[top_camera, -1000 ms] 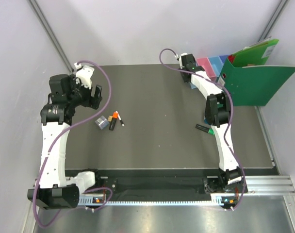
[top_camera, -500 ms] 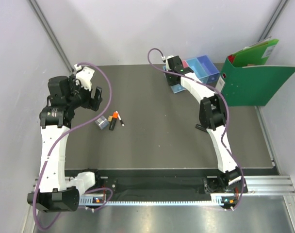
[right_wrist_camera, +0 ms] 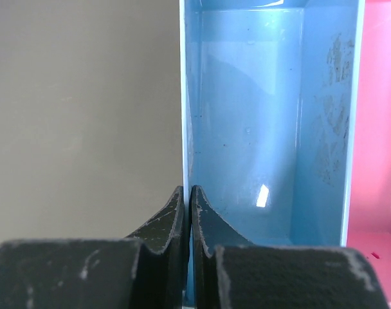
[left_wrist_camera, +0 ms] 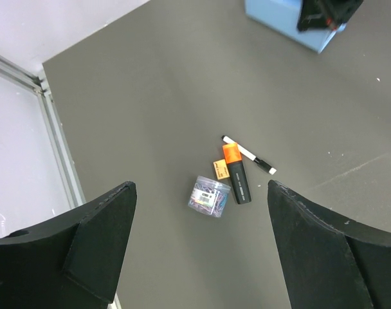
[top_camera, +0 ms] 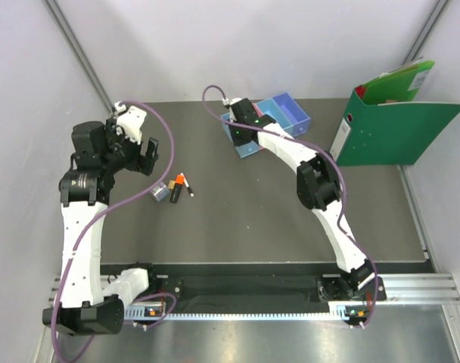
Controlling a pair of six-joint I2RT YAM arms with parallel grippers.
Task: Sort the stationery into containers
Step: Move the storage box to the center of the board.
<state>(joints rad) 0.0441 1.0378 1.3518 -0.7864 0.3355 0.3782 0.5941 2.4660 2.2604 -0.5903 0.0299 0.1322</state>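
My right gripper (right_wrist_camera: 188, 190) is shut on the left wall of the end light blue bin (right_wrist_camera: 247, 122); a pink bin (right_wrist_camera: 382, 129) adjoins it. In the top view the row of bins (top_camera: 287, 113) sits at the back middle of the table, with my right gripper (top_camera: 241, 134) at its left end. An orange-capped black marker (left_wrist_camera: 236, 175), a thin white pen (left_wrist_camera: 249, 155) and a clear tub of paper clips (left_wrist_camera: 209, 195) lie together on the left, also in the top view (top_camera: 177, 185). My left gripper (top_camera: 147, 155) is open and empty above them. The green-capped marker is hidden.
A big green binder (top_camera: 396, 125) stands at the back right. A small orange piece (left_wrist_camera: 218, 169) lies against the marker. The cell walls close in at the left (left_wrist_camera: 54, 129) and at the back.
My right gripper has dragged the row of bins leftward, from beside the binder to the back middle of the table. The left arm has shifted only slightly.
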